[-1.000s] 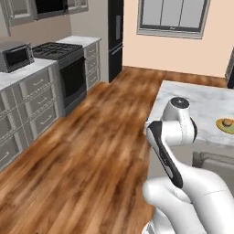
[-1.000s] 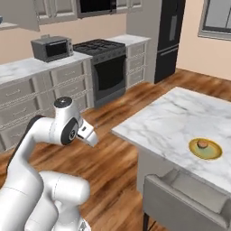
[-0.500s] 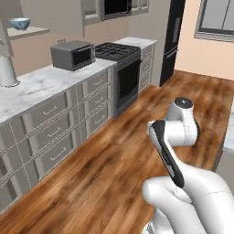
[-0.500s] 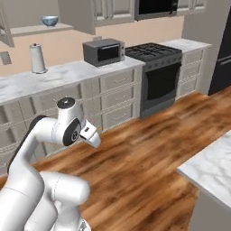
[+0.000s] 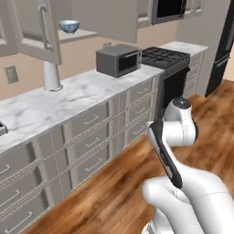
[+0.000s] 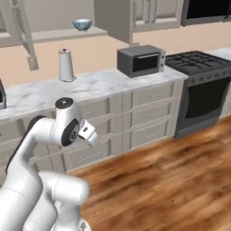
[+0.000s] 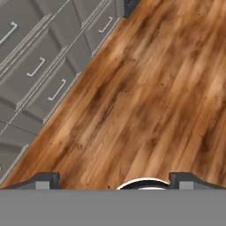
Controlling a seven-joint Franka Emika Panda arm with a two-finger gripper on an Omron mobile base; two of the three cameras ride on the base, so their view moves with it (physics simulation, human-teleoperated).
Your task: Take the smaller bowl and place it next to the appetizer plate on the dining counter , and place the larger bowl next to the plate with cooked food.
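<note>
Jaws (image 7: 113,178) spread wide, nothing between them, both dark tips poking up at the bottom of the hand view and pointing down at bare wooden floor (image 7: 145,101). Grey drawer fronts (image 7: 39,66) off to the upper left of the jaws in that view, well apart from the tips.

Smaller bowl (image 5: 69,26), pale blue and white, upright on an open cabinet shelf (image 5: 84,34) high on the wall, far above and beyond the jaws, no contact at all. Same bowl (image 6: 82,24) seen from the right base view, again on the shelf, above and to the right of a white upright cylinder (image 6: 66,66) standing on the marble surface (image 6: 113,83). An open cabinet door (image 5: 34,29) just to the bowl's left in the left base view.

Grey microwave (image 5: 118,60) on the same surface, further along from the bowl, next to the black stove (image 5: 164,57). Folded white arm (image 5: 176,137) between camera and cabinets, wrist turned downward, hand held low over the floor, well short of the surface and well below the shelf.
</note>
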